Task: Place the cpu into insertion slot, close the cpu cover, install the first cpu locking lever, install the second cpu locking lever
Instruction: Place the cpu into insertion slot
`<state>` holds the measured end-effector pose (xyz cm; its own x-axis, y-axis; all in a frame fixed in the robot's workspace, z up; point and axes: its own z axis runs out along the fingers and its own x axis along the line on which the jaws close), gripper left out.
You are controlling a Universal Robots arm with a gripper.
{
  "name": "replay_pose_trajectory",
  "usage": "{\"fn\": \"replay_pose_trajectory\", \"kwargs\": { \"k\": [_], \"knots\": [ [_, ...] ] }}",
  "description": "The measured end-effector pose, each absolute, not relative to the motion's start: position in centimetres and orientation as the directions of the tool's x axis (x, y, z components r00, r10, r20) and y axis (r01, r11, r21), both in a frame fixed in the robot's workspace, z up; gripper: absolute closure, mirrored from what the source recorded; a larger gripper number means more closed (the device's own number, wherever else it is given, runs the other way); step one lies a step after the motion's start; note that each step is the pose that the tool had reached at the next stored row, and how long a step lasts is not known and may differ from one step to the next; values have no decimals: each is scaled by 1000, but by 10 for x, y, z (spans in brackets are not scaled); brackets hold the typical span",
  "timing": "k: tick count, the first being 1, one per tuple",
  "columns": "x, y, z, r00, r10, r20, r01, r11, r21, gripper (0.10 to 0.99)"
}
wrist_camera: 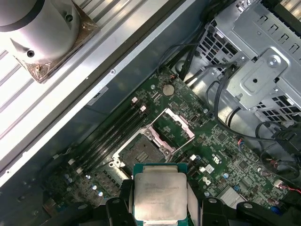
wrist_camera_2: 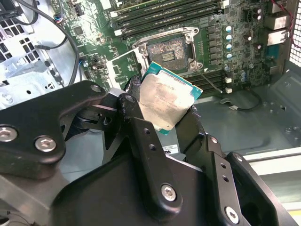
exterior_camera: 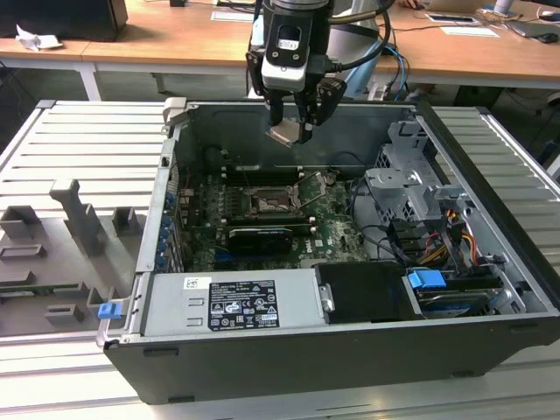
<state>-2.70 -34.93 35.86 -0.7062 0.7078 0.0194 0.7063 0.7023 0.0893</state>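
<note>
While its two black metal fingers [wrist_camera_2: 133,94] clamp one cpu [exterior_camera: 285,134] by opposite edges, the arm's single gripper [exterior_camera: 289,131] hangs above the one insertion slot [exterior_camera: 267,203], inside an open, dark-walled computer case [exterior_camera: 350,350]. The chip is a flat square with a pale silver-beige metal face and a green rim. In the second wrist view it looks tilted and clear of the slot. The slot, a square socket with a silvery rim and a dark centre, lies uncovered on a green circuit board [wrist_camera: 221,141]. One cpu cover [wrist_camera: 178,126], a thin silvery frame plate, stands hinged open just beside the slot. Long black memory sockets [wrist_camera_2: 164,16] flank the slot on two sides. One grey power supply box [exterior_camera: 232,302], white-labelled and rectangular, sits well apart from the slot.
</note>
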Motion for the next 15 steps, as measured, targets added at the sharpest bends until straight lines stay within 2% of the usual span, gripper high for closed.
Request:
{"fn": "replay_pose_trajectory", "kwargs": {
  "k": [15],
  "knots": [
    [-27,-349,357,-693,721,19,719,689,89,545]
  ]
}}
